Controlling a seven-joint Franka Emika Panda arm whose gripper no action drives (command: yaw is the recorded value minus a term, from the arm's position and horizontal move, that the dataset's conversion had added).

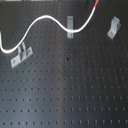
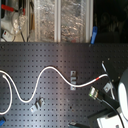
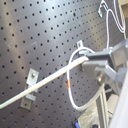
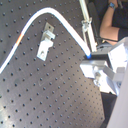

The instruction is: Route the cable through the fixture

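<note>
Cable (image 1: pixel 47 19) lies loose across the black pegboard (image 1: pixel 70 90), not yet threaded through the slanted clip (image 1: pixel 114 27).

It runs roughly side to side in the first exterior view, snaking from that view's left edge past the clip with the flat base (image 1: pixel 21 55), humping up, dipping at the narrow upright clip (image 1: pixel 70 25) and rising to its red band (image 1: pixel 95 4) at the top edge, where it points up and toward the first exterior view's right. The slanted clip stands apart from it, further to that right, so routing seems to remain. In the first wrist view the gripper (image 3: pixel 89 62) appears clenched on the cable far from the red band (image 3: pixel 68 82), though I cannot tell for certain.
</note>
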